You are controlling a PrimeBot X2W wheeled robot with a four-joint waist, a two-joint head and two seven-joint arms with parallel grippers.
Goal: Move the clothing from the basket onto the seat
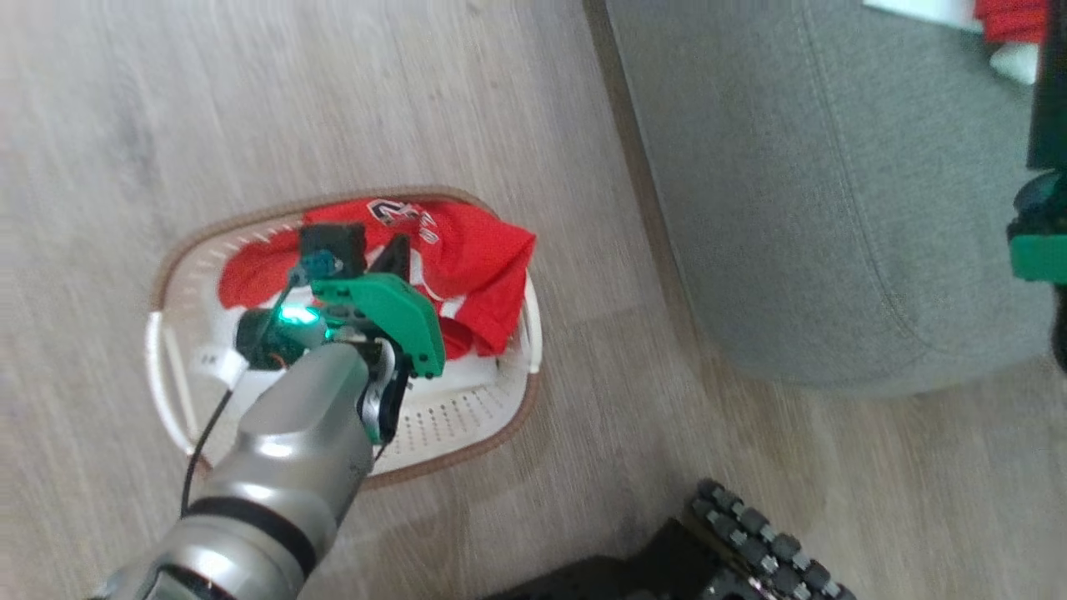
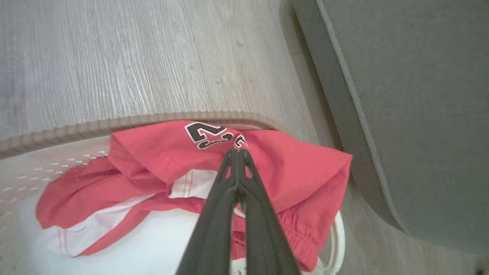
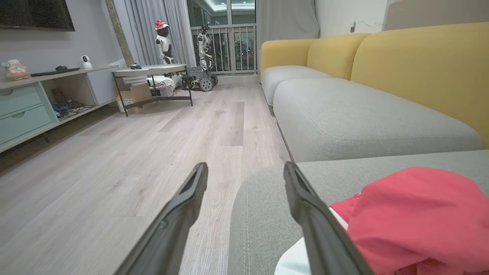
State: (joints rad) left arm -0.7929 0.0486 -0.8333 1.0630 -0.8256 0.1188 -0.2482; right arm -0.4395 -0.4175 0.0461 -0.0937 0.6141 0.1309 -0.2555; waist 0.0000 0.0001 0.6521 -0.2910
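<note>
The left claw (image 2: pixel 237 152) is shut above the red clothing (image 2: pixel 298 172) in the basket (image 2: pixel 114 124), and the right claw (image 3: pixel 245 166) is spread wide.

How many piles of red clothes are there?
2. The basket clothing lies in the basket. The seat clothing lies on the seat. Folds may hide more.

The red garment (image 2: pixel 290 172) lying in the basket (image 2: pixel 49 131) bears black numerals edged in white near its top fold. A "2" reads clearly; the figure beside it, crumpled into the fold, looks like a "3". A small white label (image 1: pixel 208 360) inside the basket carries dark marks too small to read.
</note>
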